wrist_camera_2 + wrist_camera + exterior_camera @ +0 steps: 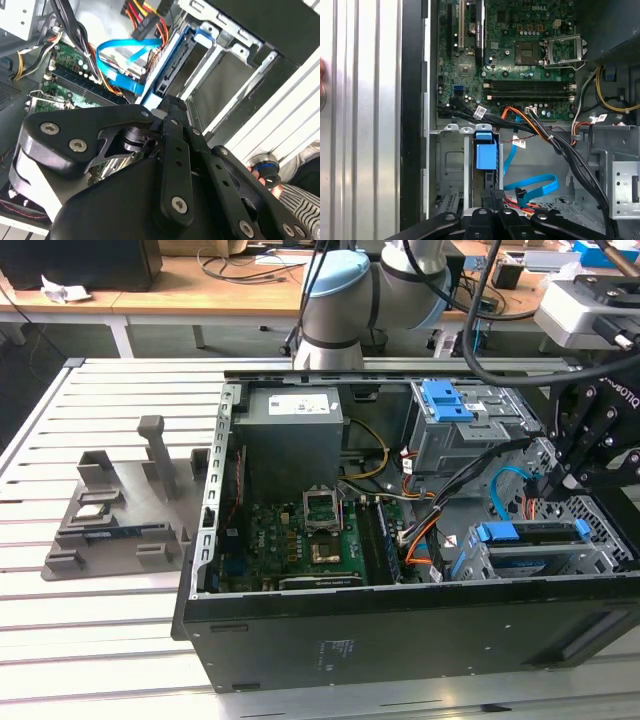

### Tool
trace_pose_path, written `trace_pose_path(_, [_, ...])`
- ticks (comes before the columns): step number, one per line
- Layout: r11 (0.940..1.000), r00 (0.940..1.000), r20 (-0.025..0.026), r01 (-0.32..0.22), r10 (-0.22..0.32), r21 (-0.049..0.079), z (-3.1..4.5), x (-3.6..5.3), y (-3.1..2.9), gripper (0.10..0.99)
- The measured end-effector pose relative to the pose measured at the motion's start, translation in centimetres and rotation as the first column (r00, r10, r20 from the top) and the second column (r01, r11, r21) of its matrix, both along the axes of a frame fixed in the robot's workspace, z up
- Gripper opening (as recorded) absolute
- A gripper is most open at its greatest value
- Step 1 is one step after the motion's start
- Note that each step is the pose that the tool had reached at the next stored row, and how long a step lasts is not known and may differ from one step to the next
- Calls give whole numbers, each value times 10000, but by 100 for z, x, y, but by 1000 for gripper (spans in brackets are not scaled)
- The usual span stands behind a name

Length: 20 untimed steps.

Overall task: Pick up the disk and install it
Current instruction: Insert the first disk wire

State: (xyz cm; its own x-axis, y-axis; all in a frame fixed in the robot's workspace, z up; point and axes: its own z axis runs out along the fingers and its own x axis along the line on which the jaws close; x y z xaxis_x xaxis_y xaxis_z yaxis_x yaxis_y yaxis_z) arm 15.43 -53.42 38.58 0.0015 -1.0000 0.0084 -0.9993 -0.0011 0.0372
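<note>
The disk lies in the lower drive bay at the case's front corner, on the exterior view's right, and its blue carrier frame shows. In the first wrist view the blue frame end of the disk sits between the bay's metal rails. In the second wrist view the disk lies along the bay. My black gripper hangs just above that bay and looks shut, with nothing between its fingers. Its tips are close to the blue frame, and I cannot tell if they touch it. My gripper points toward the bay.
The open computer case lies on a slatted white table. Inside are a grey power supply box, the motherboard, an upper drive cage with a blue carrier and loose blue cables. A grey fixture tray stands on the left. A person's hand is beside the case.
</note>
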Motion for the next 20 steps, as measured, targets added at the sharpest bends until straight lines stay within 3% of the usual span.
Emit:
trace_pose_path(3, [10000, 10000, -10, -3, 3, -74, -78, 198, 172, 106])
trace_pose_path(6, [9999, 10000, -17, -3, 3, -110, -128, 259, 291, 106])
trace_pose_path(13, [9999, 10000, -16, -2, 2, -112, -129, 259, 291, 114])
trace_pose_path(16, [9999, 10000, -16, -2, 2, -114, -128, 259, 291, 294])
trace_pose_path(18, [9999, 10000, -16, -2, 2, -115, -128, 259, 292, 294])
trace_pose_path(19, [9999, 10000, -16, -3, 2, -115, -129, 259, 291, 361])
trace_pose_path(20, [9999, 10000, -16, -3, 3, -114, -129, 259, 295, 361])
